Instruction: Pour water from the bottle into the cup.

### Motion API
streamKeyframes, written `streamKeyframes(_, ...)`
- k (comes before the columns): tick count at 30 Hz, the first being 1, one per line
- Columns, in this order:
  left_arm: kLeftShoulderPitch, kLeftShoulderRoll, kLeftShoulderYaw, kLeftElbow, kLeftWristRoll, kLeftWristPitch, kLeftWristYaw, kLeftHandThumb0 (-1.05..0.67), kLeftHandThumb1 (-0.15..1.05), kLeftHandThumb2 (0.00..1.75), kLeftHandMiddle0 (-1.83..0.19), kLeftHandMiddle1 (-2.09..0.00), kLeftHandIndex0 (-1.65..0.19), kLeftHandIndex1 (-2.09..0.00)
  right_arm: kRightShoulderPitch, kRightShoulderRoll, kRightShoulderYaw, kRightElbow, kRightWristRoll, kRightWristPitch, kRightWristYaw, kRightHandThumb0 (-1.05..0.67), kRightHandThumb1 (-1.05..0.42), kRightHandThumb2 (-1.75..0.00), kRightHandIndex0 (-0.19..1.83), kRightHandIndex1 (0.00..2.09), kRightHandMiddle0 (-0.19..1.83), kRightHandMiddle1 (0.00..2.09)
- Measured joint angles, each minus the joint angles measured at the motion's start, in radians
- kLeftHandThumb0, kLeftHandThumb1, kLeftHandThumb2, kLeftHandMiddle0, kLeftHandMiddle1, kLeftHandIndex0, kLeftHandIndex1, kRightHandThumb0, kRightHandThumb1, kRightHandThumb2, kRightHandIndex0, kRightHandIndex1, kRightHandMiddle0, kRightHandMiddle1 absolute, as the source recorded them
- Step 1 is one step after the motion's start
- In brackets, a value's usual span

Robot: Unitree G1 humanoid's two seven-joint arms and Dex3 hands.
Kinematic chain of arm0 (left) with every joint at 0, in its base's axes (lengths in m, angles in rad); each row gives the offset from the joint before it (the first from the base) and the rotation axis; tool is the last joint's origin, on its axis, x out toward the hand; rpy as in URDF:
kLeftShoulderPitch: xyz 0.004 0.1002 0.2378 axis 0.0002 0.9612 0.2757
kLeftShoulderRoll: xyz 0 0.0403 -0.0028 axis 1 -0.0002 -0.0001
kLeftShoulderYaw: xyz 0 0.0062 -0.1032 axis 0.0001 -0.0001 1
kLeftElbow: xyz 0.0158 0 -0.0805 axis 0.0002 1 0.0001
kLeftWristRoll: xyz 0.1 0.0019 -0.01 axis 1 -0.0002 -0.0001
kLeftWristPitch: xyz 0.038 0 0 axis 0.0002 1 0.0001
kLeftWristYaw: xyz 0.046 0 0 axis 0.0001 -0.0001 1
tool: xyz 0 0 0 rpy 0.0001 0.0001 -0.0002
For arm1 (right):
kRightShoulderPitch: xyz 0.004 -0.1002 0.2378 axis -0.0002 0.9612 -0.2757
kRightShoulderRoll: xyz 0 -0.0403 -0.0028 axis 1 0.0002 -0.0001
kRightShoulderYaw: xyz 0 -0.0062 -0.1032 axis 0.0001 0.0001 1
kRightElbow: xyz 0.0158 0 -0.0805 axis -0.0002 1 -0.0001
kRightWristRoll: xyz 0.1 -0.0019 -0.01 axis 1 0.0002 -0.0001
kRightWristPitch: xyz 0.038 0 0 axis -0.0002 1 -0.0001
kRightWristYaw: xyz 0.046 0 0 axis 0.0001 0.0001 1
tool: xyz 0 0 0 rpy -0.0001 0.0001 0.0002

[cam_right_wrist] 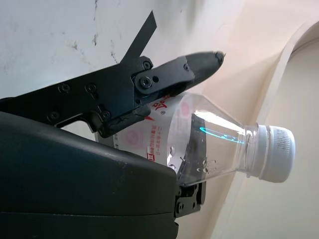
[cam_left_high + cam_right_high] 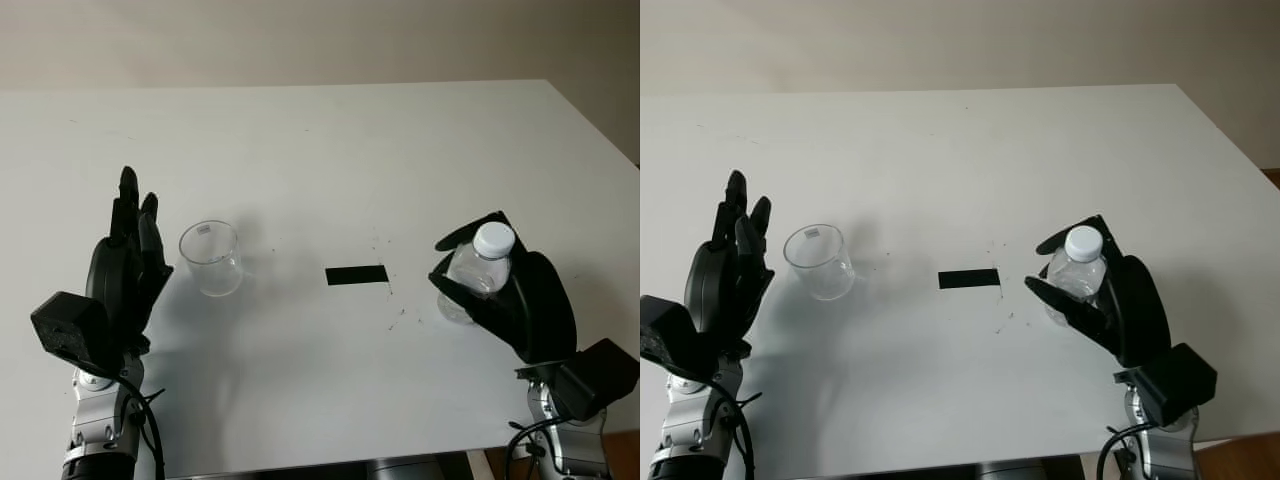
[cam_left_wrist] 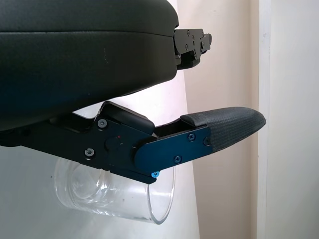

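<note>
Left hand (image 2: 125,265) is up at the left side of the white table (image 2: 330,150), palm turned toward the cup (image 2: 211,258), holding nothing, open. It sits just beside the cup; contact can't be confirmed from the head views. In the left wrist view the cup (image 3: 114,196) shows behind the hand's thumb (image 3: 199,137) with no finger wrapped around it.

Cup is clear, upright, mouth up, standing on the table left of centre. Looks empty.

Centre: a short strip of black tape (image 2: 356,275) lies flat on the table, long axis running left-right, between cup and bottle and apart from both. A few small dark specks on the tabletop just right of it.

Right: bottle (image 2: 478,272) is clear plastic with a white cap (image 2: 493,239) on. Long axis near vertical, cap up, tilted slightly. Base looks at or very near the table surface, but the hand hides it.

Right hand (image 2: 500,290) is clamped around the bottle body, fingers in front, palm behind on the right side. Right wrist view confirms it: one finger (image 1: 169,74) crosses the labelled body (image 1: 164,129) and the shell backs it, neck and cap sticking out past the grip.
</note>
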State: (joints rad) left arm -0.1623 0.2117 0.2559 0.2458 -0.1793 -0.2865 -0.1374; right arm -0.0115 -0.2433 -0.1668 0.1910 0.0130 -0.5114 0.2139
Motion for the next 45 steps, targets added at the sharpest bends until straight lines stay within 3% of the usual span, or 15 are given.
streamKeyframes(7, 0.007, 0.0, -0.003, -0.001, 0.001, 0.0, -0.003, -0.84, 1.05, 0.73, 0.19, -0.3, 0.11, 0.0, -0.08, 0.017, 0.043, 0.049, -0.081, 0.033, -0.092, -0.29, -1.05, -0.29, 0.09, 2.09, -0.07, 2.09)
streamKeyframes(14, 0.011, -0.001, -0.006, -0.002, 0.013, -0.001, 0.0, -0.83, 1.05, 0.73, 0.19, -0.29, 0.11, 0.0, -0.323, 0.034, 0.117, 0.234, -0.122, 0.099, -0.102, -0.25, -1.05, -0.28, 0.12, 2.09, 0.01, 2.09)
streamKeyframes(18, 0.012, -0.002, -0.006, -0.002, 0.012, -0.001, -0.002, -0.84, 1.05, 0.73, 0.19, -0.29, 0.11, 0.0, -0.512, 0.047, 0.154, 0.362, -0.166, 0.156, -0.141, -0.21, -1.05, -0.21, 0.36, 2.09, 0.27, 2.09)
streamKeyframes(22, 0.013, -0.003, -0.008, -0.002, 0.013, -0.002, -0.002, -0.85, 1.05, 0.74, 0.19, -0.29, 0.11, 0.0, -0.69, 0.053, 0.198, 0.467, -0.208, 0.206, -0.16, -0.15, -1.05, -0.17, 0.77, 2.09, 0.55, 2.09)
streamKeyframes(25, 0.013, -0.005, -0.01, -0.003, 0.013, -0.002, 0.004, -0.86, 1.05, 0.73, 0.19, -0.31, 0.1, 0.0, -0.795, 0.064, 0.23, 0.56, -0.234, 0.209, -0.163, -0.14, -1.05, -0.18, 0.98, 2.09, 0.73, 2.09)
streamKeyframes(30, 0.013, -0.01, -0.01, -0.004, 0.013, -0.003, 0.01, -0.87, 1.05, 0.73, 0.19, -0.34, 0.09, 0.0, -0.922, 0.085, 0.293, 0.736, -0.297, 0.198, -0.188, -0.14, -1.05, -0.14, 1.07, 2.09, 0.87, 2.09)
streamKeyframes(35, 0.013, -0.01, -0.011, -0.01, 0.018, -0.003, 0.021, -0.88, 1.05, 0.74, 0.19, -0.35, 0.09, 0.0, -1.017, 0.094, 0.37, 0.878, -0.391, 0.186, -0.251, -0.13, -1.05, -0.13, 1.08, 2.09, 0.89, 2.09)
streamKeyframes(41, 0.013, -0.011, -0.014, -0.022, 0.018, 0.013, 0.027, -0.89, 1.05, 0.74, 0.19, -0.34, 0.1, 0.0, -1.09, 0.093, 0.473, 0.97, -0.516, 0.147, -0.349, -0.1, -1.02, -0.1, 0.92, 2.09, 0.53, 2.09)
streamKeyframes(45, 0.012, -0.011, -0.016, -0.023, 0.018, 0.017, 0.031, -0.89, 1.05, 0.75, 0.19, -0.35, 0.09, 0.0, -1.114, 0.088, 0.539, 0.99, -0.599, 0.11, -0.434, -0.13, -1.02, -0.09, 0.92, 2.09, 0.51, 2.09)
